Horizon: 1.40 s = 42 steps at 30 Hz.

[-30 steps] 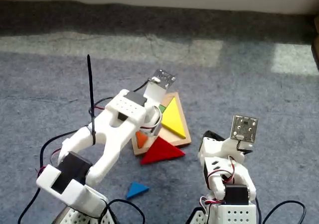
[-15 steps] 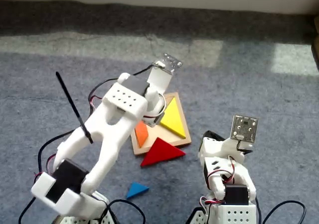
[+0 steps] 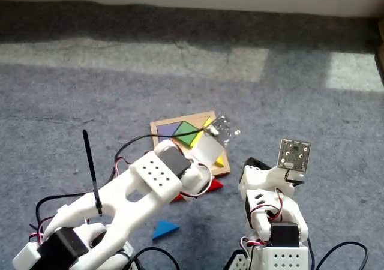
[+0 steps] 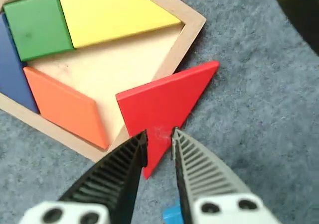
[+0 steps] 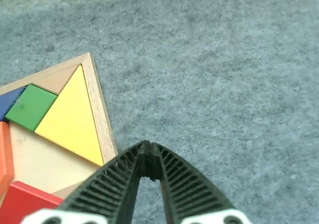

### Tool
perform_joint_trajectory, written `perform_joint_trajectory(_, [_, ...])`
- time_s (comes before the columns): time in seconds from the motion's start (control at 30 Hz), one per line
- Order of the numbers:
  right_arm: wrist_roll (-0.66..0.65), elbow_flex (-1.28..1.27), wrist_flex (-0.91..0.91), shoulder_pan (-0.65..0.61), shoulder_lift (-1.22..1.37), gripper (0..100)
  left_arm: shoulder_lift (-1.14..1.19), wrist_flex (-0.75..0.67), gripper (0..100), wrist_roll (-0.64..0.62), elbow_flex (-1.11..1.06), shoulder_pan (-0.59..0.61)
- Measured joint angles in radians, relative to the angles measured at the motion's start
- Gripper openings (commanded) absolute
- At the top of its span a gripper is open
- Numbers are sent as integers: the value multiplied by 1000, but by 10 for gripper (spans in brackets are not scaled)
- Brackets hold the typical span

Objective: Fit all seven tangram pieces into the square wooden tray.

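That red triangle (image 4: 164, 104) is stiff, light, prob slick wood — pinch its edges nr the tip. Ur left gripper (image 4: 158, 137) sits a crack open over it, right gripper (image 5: 148, 148) closed.

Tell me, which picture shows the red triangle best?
The left wrist view: nearly the whole red triangle shows, one corner over the tray's rim. The high view shows just two bits either side of the gripper; the right wrist view, a corner.
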<state>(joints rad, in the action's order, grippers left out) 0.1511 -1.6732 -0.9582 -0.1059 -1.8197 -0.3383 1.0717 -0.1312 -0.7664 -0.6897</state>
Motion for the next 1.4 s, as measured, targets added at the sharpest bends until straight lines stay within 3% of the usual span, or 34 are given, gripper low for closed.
perform_joint_trajectory(0.2, [0,0,0,0,0,5,175,-92,102,-2,-5,-2])
perform_joint_trajectory(0.53, [0,0,0,0,0,5,404,-80,102,-3,279,170])
perform_joint_trajectory(0.8, [0,0,0,0,0,5,411,-72,98,0,292,181])
perform_joint_trajectory(1.07, [0,0,0,0,0,5,269,51,102,0,305,172])
perform_joint_trajectory(1.4, [0,0,0,0,0,5,199,-29,103,0,140,94])
